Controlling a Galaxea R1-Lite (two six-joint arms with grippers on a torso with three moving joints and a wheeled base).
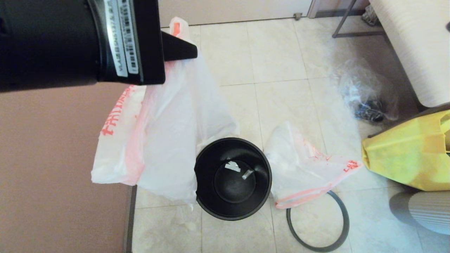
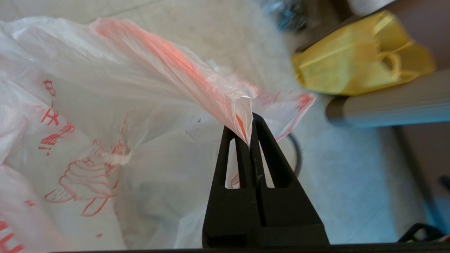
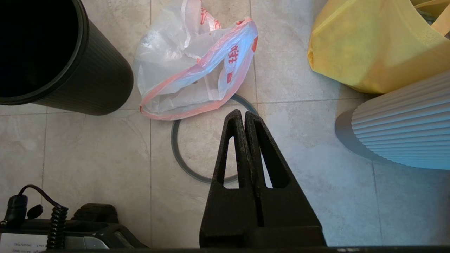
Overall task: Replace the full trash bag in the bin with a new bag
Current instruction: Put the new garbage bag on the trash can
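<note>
Tiled floor [image 1: 281, 52]: bin [image 1: 233, 178] at centre, hoop [image 1: 318, 225] at four o'clock. Left gripper [image 2: 250, 121] pinching bag [image 1: 158, 133], ten o'clock. Right gripper [image 3: 243, 116] pressed together, empty.

Bright, even daylight across the pale floor tiles [image 1: 277, 49], washed out toward the top of the head view. Soft, short shadows only: one beside the ribbed white cylinder [image 3: 404, 130], another under the yellow bag [image 1: 407, 154]. Deep black inside the bin [image 1: 233, 177], with a faint sheen on its base (two small pale scraps catching light there). Left wrist view smeared by motion, yellow bag and floor out of focus; held white bag [image 2: 105, 105] glowing translucent. Right wrist view sharp throughout.
</note>
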